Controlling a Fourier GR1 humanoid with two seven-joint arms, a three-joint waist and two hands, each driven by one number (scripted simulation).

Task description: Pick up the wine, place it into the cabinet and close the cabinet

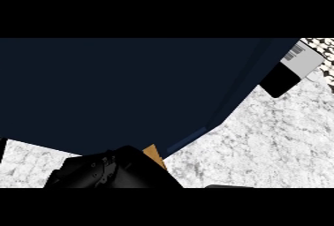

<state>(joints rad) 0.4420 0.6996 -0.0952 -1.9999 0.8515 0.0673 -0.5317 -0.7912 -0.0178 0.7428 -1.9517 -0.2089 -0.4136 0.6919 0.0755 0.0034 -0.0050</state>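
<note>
Nearest the camera, at the lower edge left of centre, a black hand [108, 173], most likely the left by its place, bulky and dark, pressed up against the underside of a big dark navy cabinet [117, 88]. Impossible to tell whether its fingers are spread or curled, since the whole hand reads as one black mass with only a few faint knuckle highlights. Just beside it on the right, touching its edge, a small tan-orange sliver [155, 156], wedged between the hand and the cabinet's lower corner; too little of it showing to say what it is. Wine nowhere to be made out with certainty. Filling most of the view above, the navy cabinet, its flat face tilted, with a slightly lighter blue edge [228, 97] running diagonally from upper right down towards the centre. Beyond that edge, to the right and below, the pale speckled grey desk [274, 145]. Another patch of the same desk at lower left, under the cabinet's bottom edge. At upper right, lying tilted on the desk, a flat box [292, 70], half black and half light grey, with a barcode on its grey end. Behind it, in the top right corner, a black-and-white patterned strip [323, 44]. At the bottom edge right of centre, a thin dark shape [228, 186], barely visible and not identifiable.
</note>
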